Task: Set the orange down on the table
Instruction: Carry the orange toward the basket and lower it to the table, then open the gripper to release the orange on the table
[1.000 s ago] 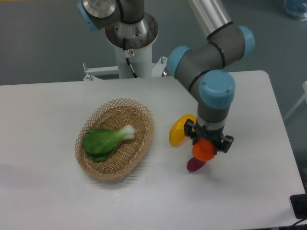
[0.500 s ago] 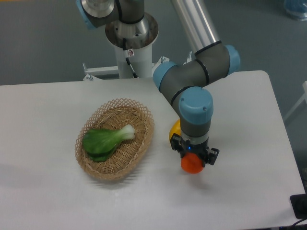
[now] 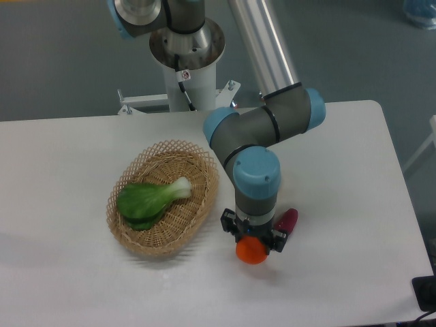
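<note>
One orange (image 3: 253, 251), round, no long axis, pinched in pincer (image 3: 253, 243) above table (image 3: 340, 272).

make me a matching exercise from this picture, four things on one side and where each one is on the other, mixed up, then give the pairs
Things:
1. orange
2. green leafy vegetable
3. purple item
4. wicker basket

Places:
A. lying on the table, just right of the arm's wrist
B. standing on the table, left of the arm
C. held in the gripper
D. lying inside the basket

Pairs: 1-C, 2-D, 3-A, 4-B
</note>
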Available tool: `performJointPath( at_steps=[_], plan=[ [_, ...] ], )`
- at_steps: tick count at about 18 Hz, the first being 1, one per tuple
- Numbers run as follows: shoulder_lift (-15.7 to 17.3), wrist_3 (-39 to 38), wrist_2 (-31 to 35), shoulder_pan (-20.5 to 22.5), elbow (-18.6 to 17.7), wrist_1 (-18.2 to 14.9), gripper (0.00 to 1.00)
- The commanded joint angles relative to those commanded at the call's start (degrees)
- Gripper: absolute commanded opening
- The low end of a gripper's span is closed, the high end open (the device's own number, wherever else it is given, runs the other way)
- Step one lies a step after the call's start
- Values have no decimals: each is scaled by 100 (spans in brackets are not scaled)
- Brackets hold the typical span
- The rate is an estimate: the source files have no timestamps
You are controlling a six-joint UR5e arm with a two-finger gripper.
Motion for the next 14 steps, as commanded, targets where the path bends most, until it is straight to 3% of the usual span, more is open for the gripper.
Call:
performJointPath(
  at_steps=[3,6,14],
  plan=[
    [-79,-97,0,-27,52,9,73],
    [-79,-158,17,-18,132,0,100],
    [9,-62,18,-9,158,0,100]
  ],
)
